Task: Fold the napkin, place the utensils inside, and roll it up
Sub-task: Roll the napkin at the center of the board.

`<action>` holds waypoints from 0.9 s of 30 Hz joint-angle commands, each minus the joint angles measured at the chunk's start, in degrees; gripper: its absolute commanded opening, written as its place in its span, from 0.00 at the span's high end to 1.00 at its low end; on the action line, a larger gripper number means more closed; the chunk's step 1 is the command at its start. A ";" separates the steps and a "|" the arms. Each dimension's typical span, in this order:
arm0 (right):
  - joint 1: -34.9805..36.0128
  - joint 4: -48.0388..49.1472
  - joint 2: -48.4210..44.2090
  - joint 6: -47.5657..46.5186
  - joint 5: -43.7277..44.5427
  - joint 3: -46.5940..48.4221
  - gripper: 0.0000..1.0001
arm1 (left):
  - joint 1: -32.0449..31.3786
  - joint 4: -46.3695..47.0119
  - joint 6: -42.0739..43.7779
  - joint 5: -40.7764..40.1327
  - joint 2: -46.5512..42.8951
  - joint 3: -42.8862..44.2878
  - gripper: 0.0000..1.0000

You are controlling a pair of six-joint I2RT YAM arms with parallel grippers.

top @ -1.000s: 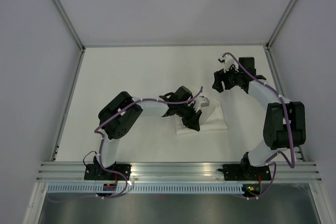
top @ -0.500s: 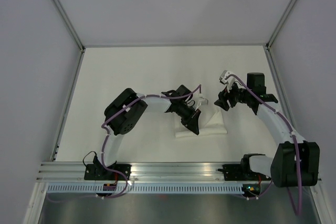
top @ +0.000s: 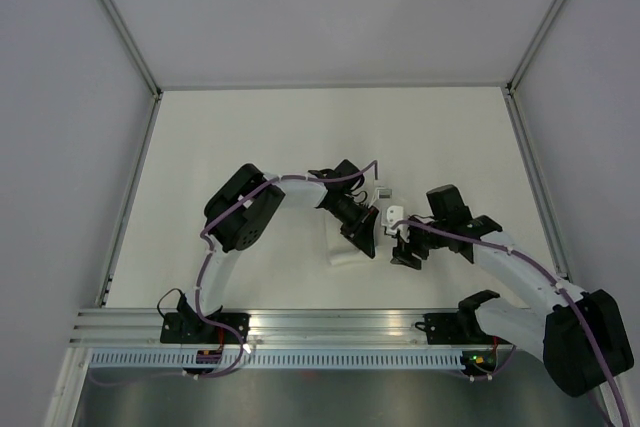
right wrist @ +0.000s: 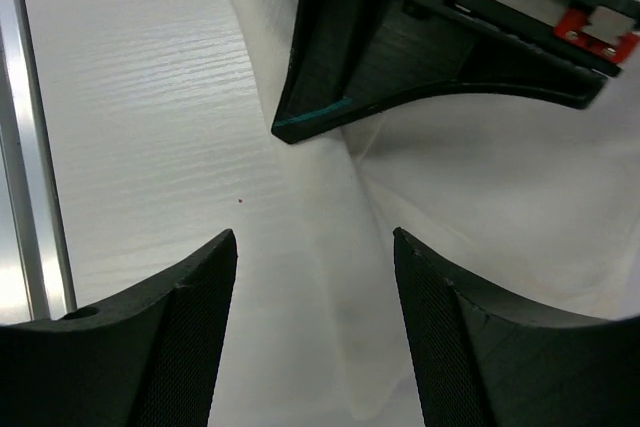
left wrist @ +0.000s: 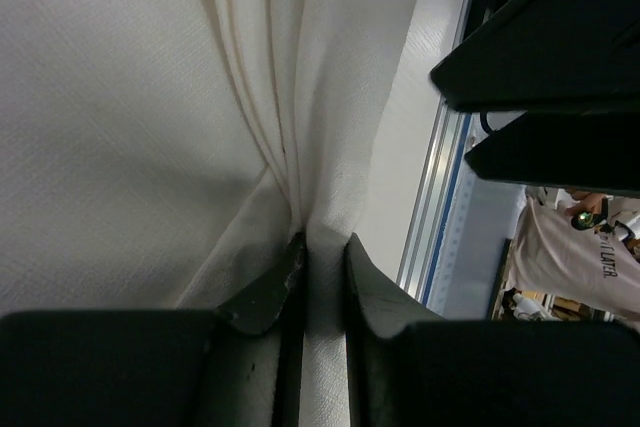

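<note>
napkin [top: 342, 255]: on the surface [top: 250, 137], mid-width, toward the near edge.
my left fingers [left wrist: 265, 292]: on the napkin's right part, a fold of it between them.
my right fingers [right wrist: 190, 327]: just right of my left fingers, above the napkin's edge.

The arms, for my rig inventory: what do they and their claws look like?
The left arm and right arm share white links, bulky black joints and a purple cable each. The left claw and right claw have black wedge-shaped fingers, finely textured.
</note>
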 commanded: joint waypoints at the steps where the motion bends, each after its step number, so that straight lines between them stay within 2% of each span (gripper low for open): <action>1: 4.02 6.49 1.51 -1.85 3.26 -1.36 0.30 | 0.47 -9.15 -0.85 -13.40 5.73 -2.65 0.98; 14: 16.33 19.41 3.79 1.58 14.25 -6.55 0.30 | 0.91 -9.24 -0.94 -12.61 6.70 -2.48 0.98; 21: 19.58 24.15 6.43 2.28 17.85 -8.83 0.40 | 1.26 -9.32 -0.76 -11.56 6.87 -2.30 0.98; 27: 19.67 25.04 7.49 2.37 18.65 -9.10 0.45 | 1.35 -9.15 -0.85 -9.89 6.79 -2.48 0.98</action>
